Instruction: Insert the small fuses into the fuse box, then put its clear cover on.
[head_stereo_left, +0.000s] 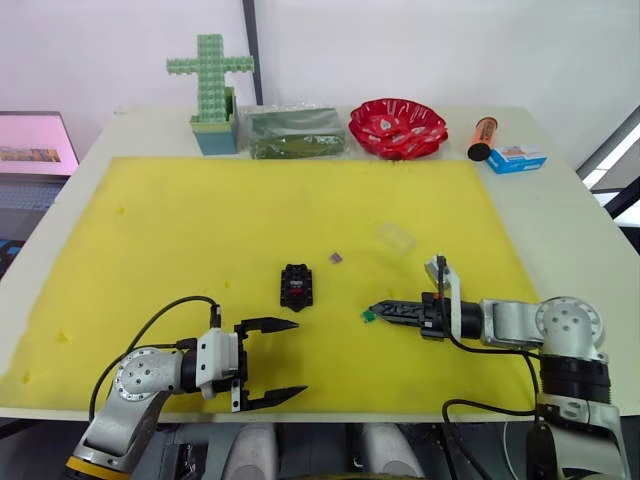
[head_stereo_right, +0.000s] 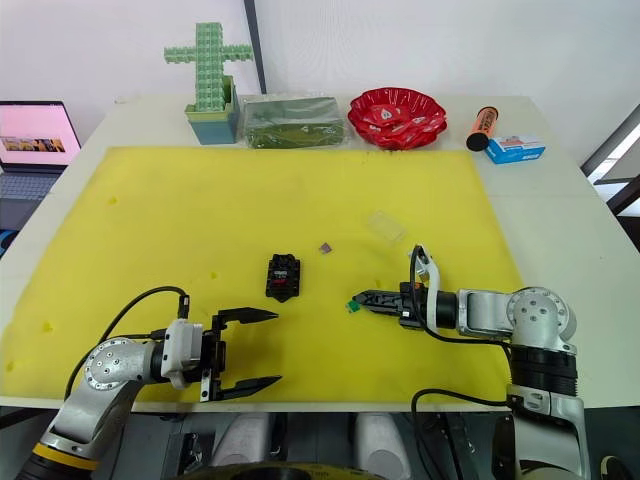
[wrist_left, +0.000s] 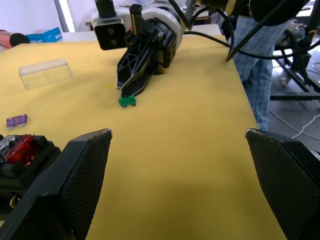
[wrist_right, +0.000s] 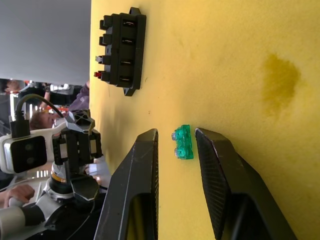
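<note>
Lying flat on the yellow mat, the green fuse (wrist_right: 183, 142) sits between the right gripper's (head_stereo_left: 377, 313) fingers, which are nearly closed around it but not visibly pinching yet. It looks featherlight, hard and slick, so I'd squeeze its broad flat sides. The fuse box (head_stereo_left: 296, 285) stands well apart toward the left gripper (head_stereo_left: 277, 361), whose fingers gape wide and empty. A purple fuse (head_stereo_left: 336, 258) and the clear cover (head_stereo_left: 395, 237) lie beyond; nothing blocks the path.
</note>
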